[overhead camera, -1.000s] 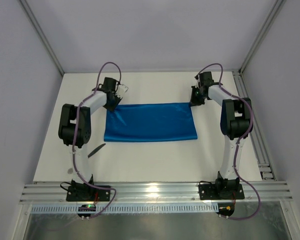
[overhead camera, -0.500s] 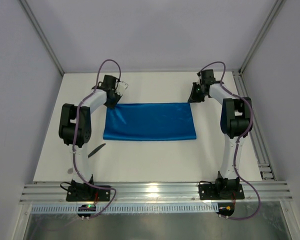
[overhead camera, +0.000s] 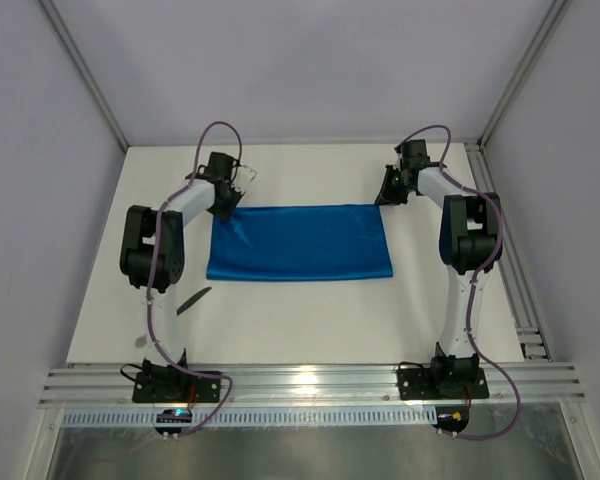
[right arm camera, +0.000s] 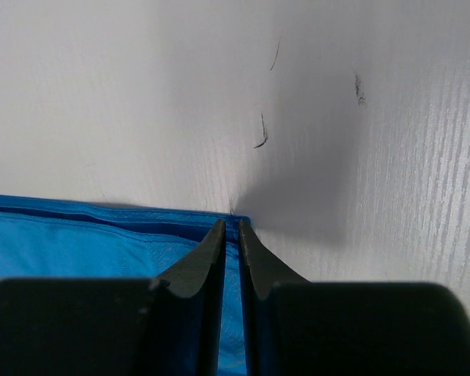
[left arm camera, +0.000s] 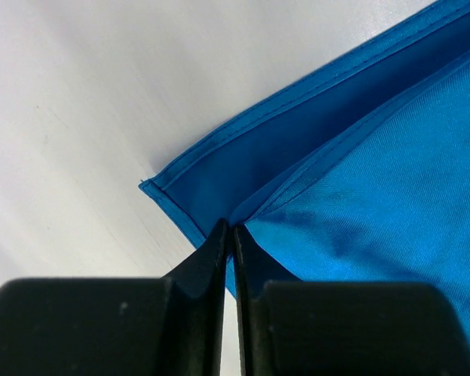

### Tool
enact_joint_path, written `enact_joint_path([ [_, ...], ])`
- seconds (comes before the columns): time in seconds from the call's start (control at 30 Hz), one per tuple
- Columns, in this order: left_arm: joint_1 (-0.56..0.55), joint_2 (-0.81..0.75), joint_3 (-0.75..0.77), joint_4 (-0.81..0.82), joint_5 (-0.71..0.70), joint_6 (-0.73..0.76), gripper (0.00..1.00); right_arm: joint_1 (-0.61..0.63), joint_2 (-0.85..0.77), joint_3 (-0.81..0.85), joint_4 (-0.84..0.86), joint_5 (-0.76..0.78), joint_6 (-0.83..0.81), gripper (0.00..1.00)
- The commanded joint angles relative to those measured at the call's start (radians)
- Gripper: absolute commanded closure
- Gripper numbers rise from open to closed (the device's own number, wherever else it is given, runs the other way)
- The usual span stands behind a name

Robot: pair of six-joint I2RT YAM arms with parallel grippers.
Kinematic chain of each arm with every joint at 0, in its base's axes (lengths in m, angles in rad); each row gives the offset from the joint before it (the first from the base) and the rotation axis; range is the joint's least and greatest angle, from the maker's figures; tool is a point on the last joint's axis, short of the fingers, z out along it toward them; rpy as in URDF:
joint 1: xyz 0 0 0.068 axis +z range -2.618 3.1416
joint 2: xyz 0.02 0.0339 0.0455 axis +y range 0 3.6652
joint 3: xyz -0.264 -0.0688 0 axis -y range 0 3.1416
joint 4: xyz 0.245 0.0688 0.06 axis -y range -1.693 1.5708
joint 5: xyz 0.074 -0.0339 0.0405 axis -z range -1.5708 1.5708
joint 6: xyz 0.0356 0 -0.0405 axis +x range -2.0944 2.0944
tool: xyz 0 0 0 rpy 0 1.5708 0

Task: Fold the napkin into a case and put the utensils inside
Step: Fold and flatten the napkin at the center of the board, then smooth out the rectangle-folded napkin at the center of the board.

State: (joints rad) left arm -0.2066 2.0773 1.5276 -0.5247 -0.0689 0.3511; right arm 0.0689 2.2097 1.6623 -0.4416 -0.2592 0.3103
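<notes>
Two napkin point(overhead camera: 300, 243) corners, left gripper point(left arm camera: 229, 231), right gripper point(right arm camera: 231, 227)

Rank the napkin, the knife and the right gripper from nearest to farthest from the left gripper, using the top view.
1. napkin: its far-left corner is right at the left gripper.
2. knife: on the table nearer the bases, beside the left arm.
3. right gripper: across the table at the cloth's far-right corner.
</notes>
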Motion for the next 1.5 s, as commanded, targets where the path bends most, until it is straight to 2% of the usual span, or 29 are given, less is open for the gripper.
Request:
enact_joint_path([
  [0.0, 0.010, 0.004, 0.039, -0.003, -0.014, -0.009, 0.93, 0.002, 0.008, 0.022, 0.003, -0.009, 0.003, 0.85],
  [0.03, 0.012, 0.003, 0.039, -0.006, -0.019, -0.011, 0.90, 0.003, 0.005, 0.024, 0.004, -0.011, 0.001, 0.85],
  [0.07, 0.010, 0.003, 0.037, -0.008, -0.023, -0.009, 0.80, 0.002, 0.004, 0.024, 0.003, -0.011, -0.002, 0.85],
  [0.13, 0.012, -0.006, 0.039, -0.006, -0.046, -0.011, 0.67, 0.002, -0.001, 0.025, 0.000, -0.008, -0.005, 0.85],
  [0.2, 0.015, -0.016, 0.037, 0.003, -0.063, -0.015, 0.63, 0.002, -0.007, 0.024, -0.002, -0.008, -0.007, 0.85],
  [0.6, 0.032, -0.003, 0.068, 0.049, -0.177, -0.061, 0.64, 0.002, -0.105, 0.027, -0.028, 0.020, -0.068, 0.85],
  [0.67, 0.032, -0.014, 0.074, 0.045, -0.158, -0.069, 0.64, 0.003, -0.133, 0.019, -0.037, 0.047, -0.077, 0.85],
  [0.8, 0.024, -0.077, 0.068, -0.006, -0.034, -0.101, 0.66, 0.012, -0.256, -0.047, -0.043, 0.095, -0.088, 0.85],
  [0.97, -0.036, -0.189, -0.007, -0.179, 0.119, -0.112, 0.73, 0.090, -0.436, -0.289, -0.029, 0.118, -0.080, 0.86],
  [1.07, -0.092, -0.278, -0.131, -0.265, 0.155, -0.072, 0.75, 0.176, -0.554, -0.432, -0.031, 0.127, -0.068, 0.95],
  [1.13, -0.155, -0.324, -0.222, -0.297, 0.146, -0.058, 0.76, 0.216, -0.603, -0.530, -0.020, 0.101, -0.054, 0.96],
  [1.27, -0.177, -0.349, -0.323, -0.327, 0.103, -0.067, 0.79, 0.258, -0.723, -0.717, 0.056, 0.006, 0.042, 0.96],
  [1.33, -0.177, -0.349, -0.368, -0.321, 0.081, -0.073, 0.78, 0.259, -0.743, -0.815, 0.102, 0.011, 0.090, 0.96],
  [1.47, -0.177, -0.309, -0.429, -0.250, -0.009, -0.086, 0.80, 0.258, -0.743, -0.898, 0.152, 0.050, 0.122, 0.96],
])
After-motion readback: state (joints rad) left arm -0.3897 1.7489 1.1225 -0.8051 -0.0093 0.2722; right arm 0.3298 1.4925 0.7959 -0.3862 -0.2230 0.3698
